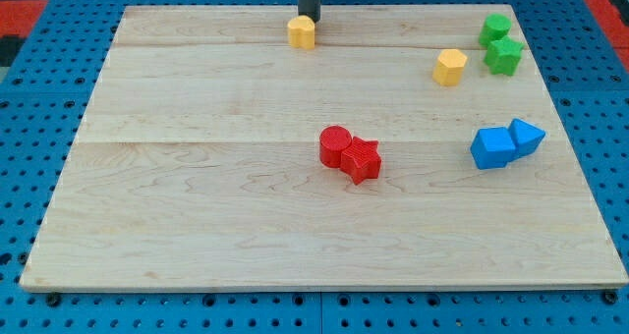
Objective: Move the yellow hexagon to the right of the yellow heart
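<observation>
A yellow heart (pixel 302 31) lies near the view's top edge, a little left of the middle. My tip (pixel 310 23) is at the heart's top right side, touching it or nearly so. The yellow hexagon (pixel 449 67) lies far off to the view's right, lower than the heart and well apart from my tip.
Two green blocks (pixel 496 27) (pixel 504 56) sit close to the hexagon's upper right. A blue cube (pixel 491 147) and a blue wedge-like block (pixel 527 136) touch at the right. A red cylinder (pixel 335 144) and a red star (pixel 361 160) touch at the middle. The wooden board (pixel 197 216) ends at blue pegboard.
</observation>
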### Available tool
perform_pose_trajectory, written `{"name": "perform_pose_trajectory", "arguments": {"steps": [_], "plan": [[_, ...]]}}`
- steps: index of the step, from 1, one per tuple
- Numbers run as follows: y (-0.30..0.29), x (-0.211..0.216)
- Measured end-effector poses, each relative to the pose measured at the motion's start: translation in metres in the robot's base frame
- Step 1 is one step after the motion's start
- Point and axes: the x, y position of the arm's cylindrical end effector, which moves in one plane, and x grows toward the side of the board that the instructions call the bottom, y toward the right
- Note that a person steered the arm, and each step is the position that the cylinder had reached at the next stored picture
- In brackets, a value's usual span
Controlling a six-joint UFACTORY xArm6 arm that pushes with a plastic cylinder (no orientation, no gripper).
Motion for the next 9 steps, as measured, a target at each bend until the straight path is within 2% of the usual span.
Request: {"name": "perform_pose_trajectory", "arguments": {"steps": [1, 2, 3, 5, 6, 7, 9], "plan": [[0.001, 0.041], [0.001, 0.056], [0.003, 0.048], [0.043, 0.115], [0.072, 0.146], [0.119, 0.157], [0.215, 0.157]]}}
